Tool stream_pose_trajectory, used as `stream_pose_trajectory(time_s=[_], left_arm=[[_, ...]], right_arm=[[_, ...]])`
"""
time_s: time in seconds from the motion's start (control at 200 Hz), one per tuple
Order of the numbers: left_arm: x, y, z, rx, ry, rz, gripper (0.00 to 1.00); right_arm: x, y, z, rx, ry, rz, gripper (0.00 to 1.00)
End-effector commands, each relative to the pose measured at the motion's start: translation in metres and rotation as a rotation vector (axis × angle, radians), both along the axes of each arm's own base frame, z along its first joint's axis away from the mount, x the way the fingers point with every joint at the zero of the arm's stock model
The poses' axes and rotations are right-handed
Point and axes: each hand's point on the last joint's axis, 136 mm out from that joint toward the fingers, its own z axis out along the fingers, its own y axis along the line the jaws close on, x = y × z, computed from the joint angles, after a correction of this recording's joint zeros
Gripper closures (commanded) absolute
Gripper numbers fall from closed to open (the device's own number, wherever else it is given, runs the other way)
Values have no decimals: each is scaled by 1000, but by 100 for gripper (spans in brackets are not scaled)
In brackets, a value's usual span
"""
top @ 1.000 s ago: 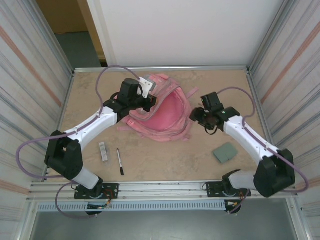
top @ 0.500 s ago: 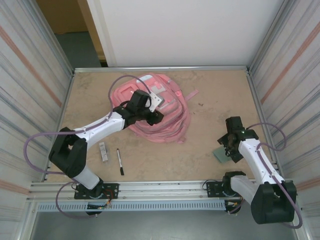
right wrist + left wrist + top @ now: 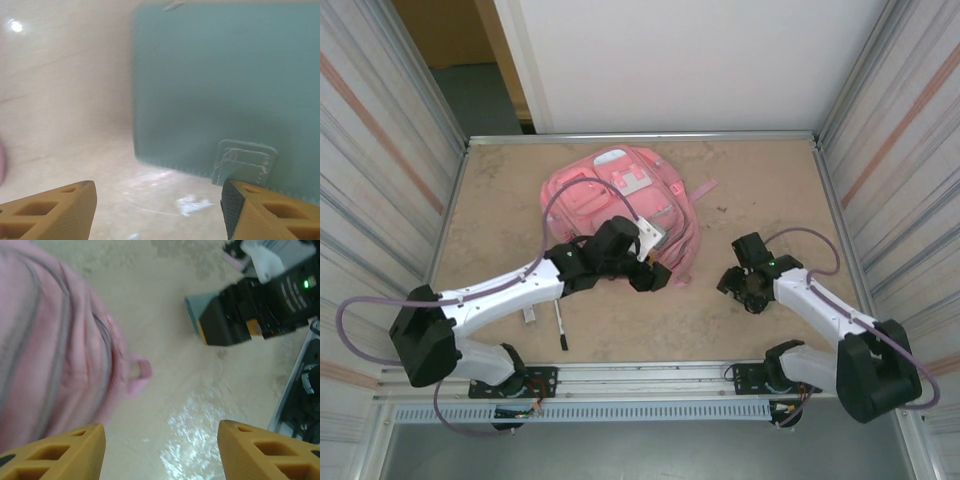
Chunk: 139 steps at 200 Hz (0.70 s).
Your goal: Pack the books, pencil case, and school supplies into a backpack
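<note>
Backpack (image 3: 610, 190): far centre, lying flat, pockets up.
Left gripper (image 3: 160, 432): spread wide, empty, beside backpack's near-right edge.
Right gripper (image 3: 157, 190): parted, empty, poised over grey-green flat piece (image 3: 225, 85), likely for pickup.
Pen (image 3: 560, 325): near left, on table (image 3: 720, 330), unpacked.

The tan desk (image 3: 770, 180) carries a pink backpack (image 3: 610, 195) at far centre, a black pen (image 3: 561, 330) near left, and a grey-green flat piece (image 3: 225, 85).
</note>
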Motion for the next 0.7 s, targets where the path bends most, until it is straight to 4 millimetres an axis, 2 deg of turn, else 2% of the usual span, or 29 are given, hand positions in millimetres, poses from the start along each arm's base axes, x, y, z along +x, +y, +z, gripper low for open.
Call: stream_pose_trajectory(time_s=[0.0, 0.075, 0.17, 0.266, 0.346, 0.476, 0.556, 0.692], left_arm=[[-19, -12, -16, -10, 80, 13, 39], [-25, -24, -21, 3, 69, -19, 39], [-28, -43, -27, 15, 82, -51, 39], [-31, -65, -31, 13, 120, -77, 39], [-36, -85, -35, 10, 143, -102, 40], [-41, -114, -43, -14, 196, -131, 40], [-41, -128, -54, -23, 245, -126, 40], [-42, -145, -72, -11, 343, -111, 40]], right_arm=[[12, 16, 6, 4, -19, 56, 33], [8, 13, 7, -5, 0, 42, 31], [9, 5, 24, 2, -5, 27, 29], [12, -13, 43, 2, -42, 4, 27], [15, -36, 48, 20, -64, -45, 26], [20, -66, 33, 81, -52, -143, 27], [25, -75, 21, 69, -39, -130, 30], [24, -80, 7, 63, 42, -98, 44]])
